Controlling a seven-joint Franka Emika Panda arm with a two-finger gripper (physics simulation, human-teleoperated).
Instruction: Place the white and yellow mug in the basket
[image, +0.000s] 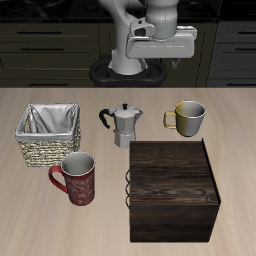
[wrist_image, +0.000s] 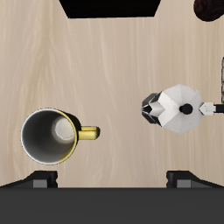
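Note:
The white and yellow mug (image: 188, 116) stands upright on the table behind the dark wooden box, its yellow handle toward the moka pot. In the wrist view the mug (wrist_image: 51, 136) shows from above, handle pointing sideways. The wicker basket (image: 47, 133) with white lining sits at the far side of the table from the mug; it holds nothing. My gripper (image: 160, 55) hangs high above the table's back, above and between the moka pot and the mug. Its fingertips (wrist_image: 42, 181) show only as dark tips set wide apart, holding nothing.
A silver moka pot (image: 123, 125) stands mid-table between basket and mug, also in the wrist view (wrist_image: 178, 108). A dark red patterned mug (image: 76, 178) stands in front of the basket. A large dark wooden box (image: 172, 188) fills the front of the table.

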